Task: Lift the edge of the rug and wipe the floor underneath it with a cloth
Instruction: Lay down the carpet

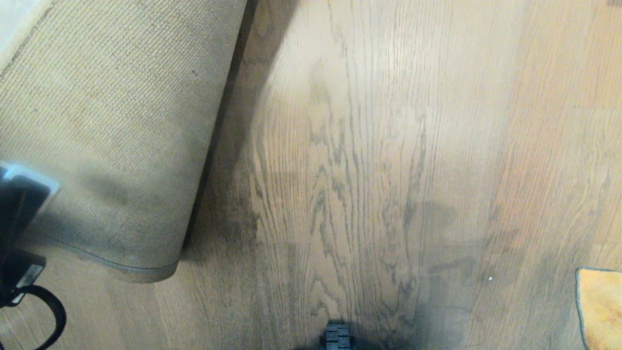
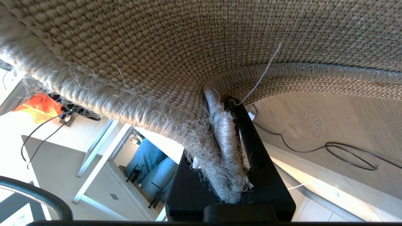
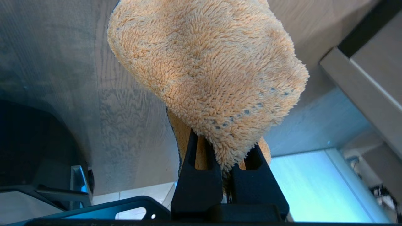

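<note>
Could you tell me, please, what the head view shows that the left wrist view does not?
Only the head view shows the orange-yellow fluffy cloth at its right edge and the wide bare stretch of brown wood-grain plank floor beside the folded-back rug. Only the left wrist view shows the left end effector shut on the frayed rug edge, a black cable on the floor, and white furniture legs behind. Both share the rug's coarse woven tan backing turned upward, and the wooden floor.
</note>
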